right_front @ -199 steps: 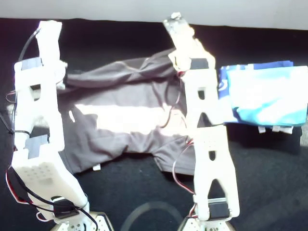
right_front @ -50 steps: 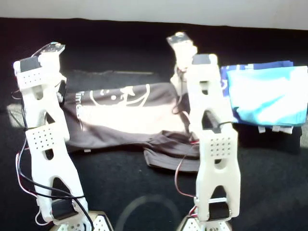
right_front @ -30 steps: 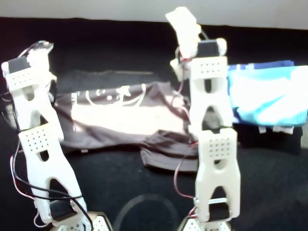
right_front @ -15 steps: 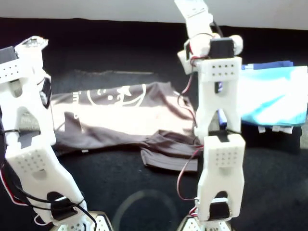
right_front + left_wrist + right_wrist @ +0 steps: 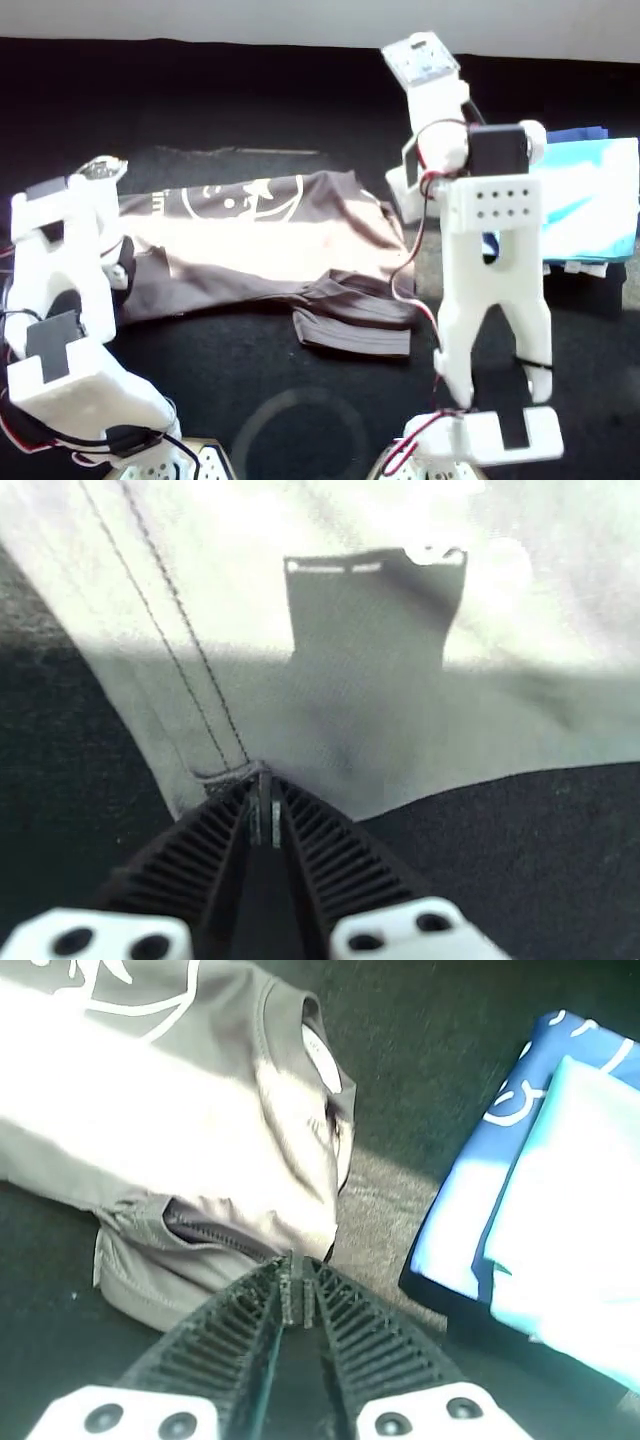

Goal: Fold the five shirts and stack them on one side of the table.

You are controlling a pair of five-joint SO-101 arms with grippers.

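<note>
The tabletop (image 5: pixel 250 90) was covered in black cloth, and a pale wall (image 5: pixel 300 15) ran along its far edge. A broad band of bright light fell across the middle of the surface.

One grey shirt (image 5: pixel 280 235) lay across the middle of the tabletop, partly folded, with a white round print (image 5: pixel 245 200) facing up near its far edge. Its collar end pointed toward the stack, and a white label (image 5: pixel 320 1055) showed inside the neck opening. One bunched sleeve (image 5: pixel 355 335) stuck out from under the near edge of the shirt.

Off that collar end, with a strip of bare black cloth between, sat one stack of folded shirts. Two could be counted in it with certainty: a blue shirt (image 5: pixel 460 1210) underneath and a turquoise shirt (image 5: pixel 570 1210) on top. Something dark with small white tags lay below them, but whether it was another shirt could not be told.

Two white arms stood at the near edge. The left arm (image 5: pixel 65 300) bent low over the end of the grey shirt farthest from the stack. The left hand (image 5: pixel 262 815) was clenched on that shirt's stitched hem, with a small pucker of fabric at the fingertips. The right arm (image 5: pixel 495 270) stood raised between the grey shirt and the stack. The right hand (image 5: pixel 298 1295) was closed with nothing gripped, hanging above the shirt's collar end and sleeve.
</note>
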